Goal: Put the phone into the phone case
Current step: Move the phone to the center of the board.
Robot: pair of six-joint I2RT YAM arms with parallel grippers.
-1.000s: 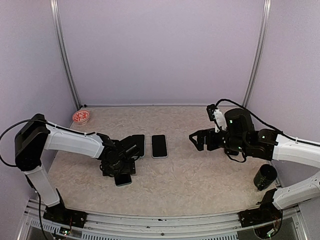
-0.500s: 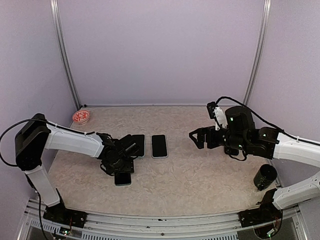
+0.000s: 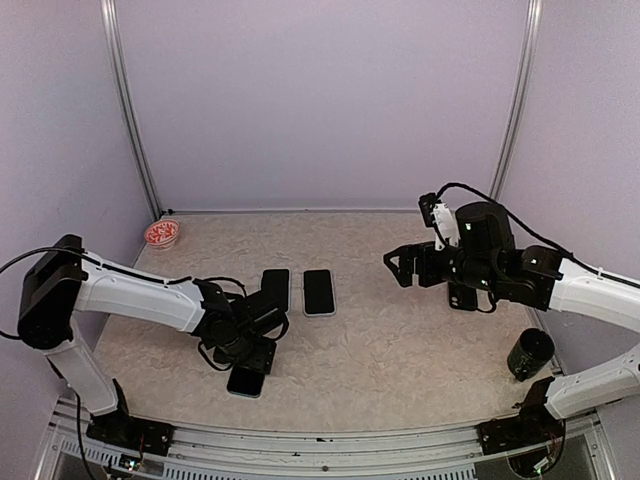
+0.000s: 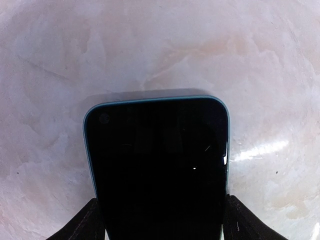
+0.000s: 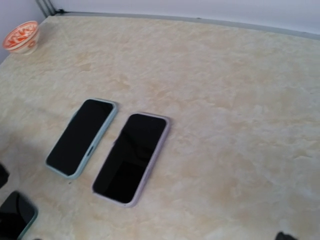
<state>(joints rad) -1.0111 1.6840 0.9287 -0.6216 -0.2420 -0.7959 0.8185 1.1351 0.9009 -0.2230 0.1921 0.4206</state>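
Beige table [image 3: 380, 350] bears a phone [image 4: 157, 160] clamped by left end effector [image 4: 161, 223]; right end effector [image 3: 399, 270] gapes wide

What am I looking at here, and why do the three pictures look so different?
These are two robot arms bolted at the near edge of a table. The wide picture comes from a fixed camera above and behind them; the other two come from cameras on each wrist. The left tool grips a dark phone by its sides near the table's front. The right tool hangs open, holding nothing. Mid-table lie two phone-shaped things side by side: a green-rimmed one and a lilac-rimmed one; phones or cases, I cannot tell. A red bowl sits in the far left corner, a black cup at the right.
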